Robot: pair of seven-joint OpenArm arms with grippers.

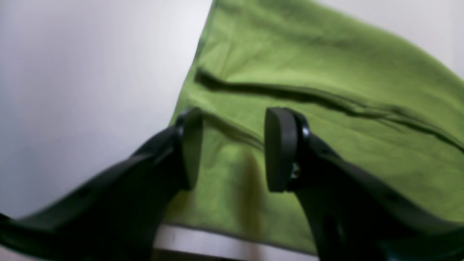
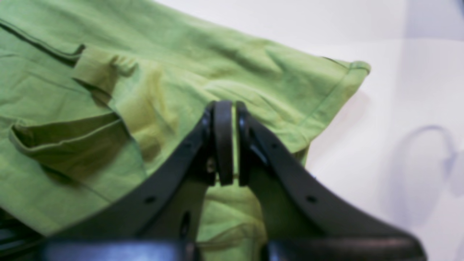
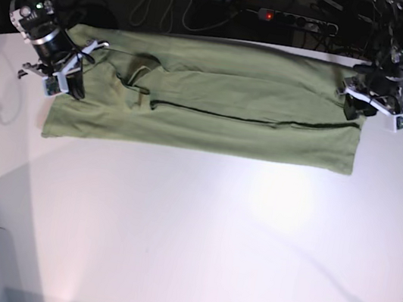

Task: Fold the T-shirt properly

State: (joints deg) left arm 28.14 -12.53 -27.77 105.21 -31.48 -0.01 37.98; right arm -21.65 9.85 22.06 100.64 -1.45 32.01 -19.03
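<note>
Partly blurred T-shirt (image 3: 215, 115) folds

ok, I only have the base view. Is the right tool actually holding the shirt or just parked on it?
Observer: Right wrist view shows the right tool shut, with a sliver of the shirt pinched between its pads.
Operator: and the left tool?
Observer: The left tool is open, pads apart over the shirt's edge, nothing between them.
Operator: any mess near the right one?
Observer: Yes, a small flap of cloth is turned over beside it, showing the hem.
</note>
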